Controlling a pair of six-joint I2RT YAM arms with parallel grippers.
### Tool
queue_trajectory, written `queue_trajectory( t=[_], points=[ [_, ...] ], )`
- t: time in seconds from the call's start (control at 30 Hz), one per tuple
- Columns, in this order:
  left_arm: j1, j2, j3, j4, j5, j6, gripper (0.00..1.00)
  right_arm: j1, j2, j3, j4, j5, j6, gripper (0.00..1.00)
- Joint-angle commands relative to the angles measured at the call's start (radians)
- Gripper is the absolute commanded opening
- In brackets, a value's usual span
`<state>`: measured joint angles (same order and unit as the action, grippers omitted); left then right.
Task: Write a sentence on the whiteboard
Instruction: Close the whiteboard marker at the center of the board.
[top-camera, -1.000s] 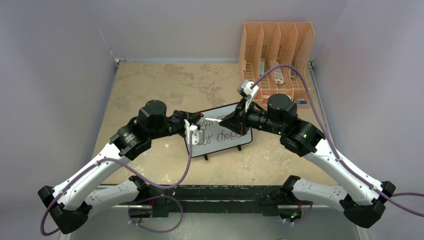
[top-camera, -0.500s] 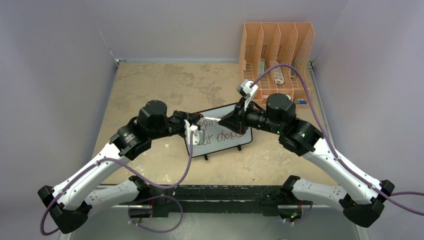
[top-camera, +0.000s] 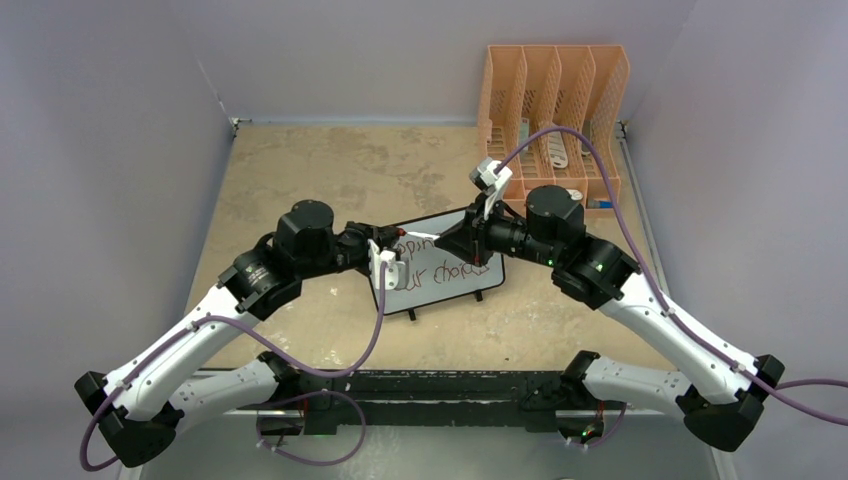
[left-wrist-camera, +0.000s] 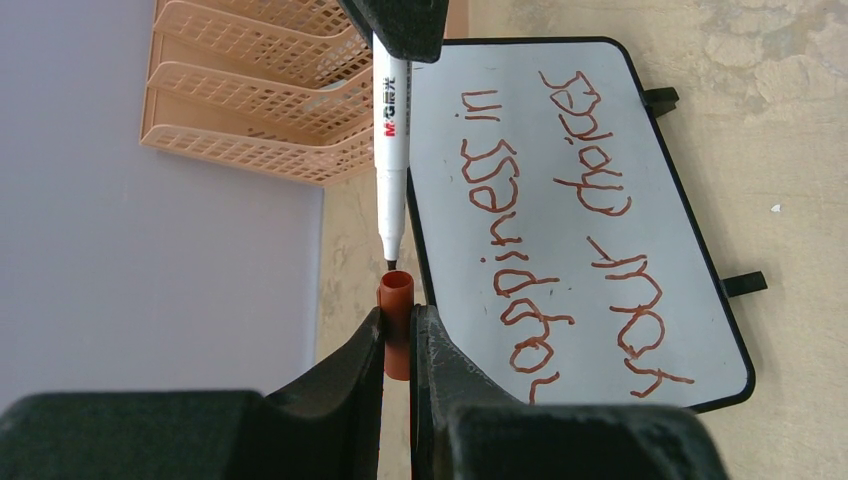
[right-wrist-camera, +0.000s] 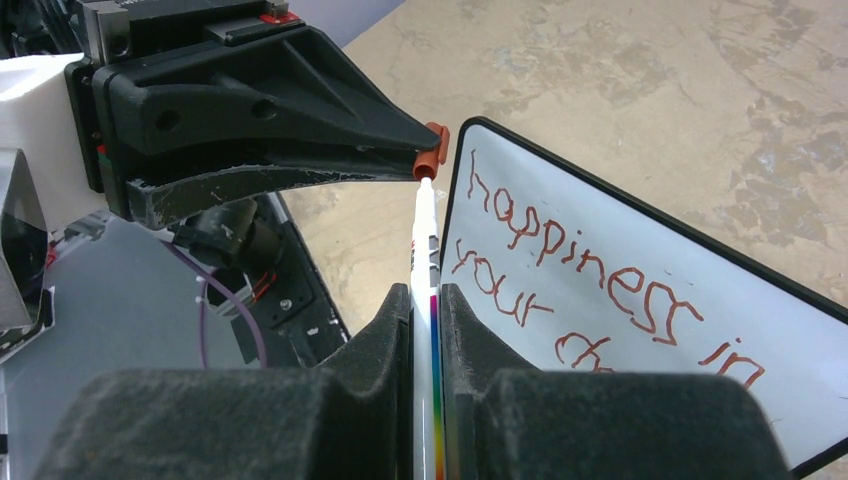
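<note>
The whiteboard (top-camera: 455, 288) lies flat mid-table, between the two arms. It bears the sentence (left-wrist-camera: 500, 200) in red-brown marker, "happiness in your choices", in two lines. My left gripper (left-wrist-camera: 398, 330) is shut on a red-brown marker cap (left-wrist-camera: 397, 320) at the board's edge, the cap's open end facing the marker. My right gripper (right-wrist-camera: 427, 300) is shut on a white marker (right-wrist-camera: 425, 250). The marker's tip sits right at the mouth of the cap (right-wrist-camera: 431, 150). In the top view the marker (top-camera: 420, 238) bridges the left gripper (top-camera: 395, 243) and the right gripper (top-camera: 445, 240) above the board's far edge.
An orange mesh file rack (top-camera: 555, 110) stands at the back right corner with a few white items in its slots. Grey walls close in the tan table on three sides. The board's small black feet (left-wrist-camera: 745, 283) stick out on its near side.
The right arm has shifted slightly left, carrying the marker tip closer to the cap. The left arm and the whiteboard have stayed put.
</note>
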<state>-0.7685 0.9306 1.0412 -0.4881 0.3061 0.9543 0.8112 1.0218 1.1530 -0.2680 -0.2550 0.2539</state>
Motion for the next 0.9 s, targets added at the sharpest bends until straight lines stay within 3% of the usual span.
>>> queue_trajectory(
  t=[0.0, 0.87],
  points=[
    [-0.008, -0.009, 0.046, 0.013, 0.001, 0.009, 0.0, 0.001, -0.001, -0.004, 0.06, 0.011, 0.011, 0.0],
    [-0.023, 0.025, 0.095, -0.035, -0.027, 0.009, 0.0, 0.002, 0.021, -0.052, 0.116, -0.007, 0.023, 0.0]
  ],
)
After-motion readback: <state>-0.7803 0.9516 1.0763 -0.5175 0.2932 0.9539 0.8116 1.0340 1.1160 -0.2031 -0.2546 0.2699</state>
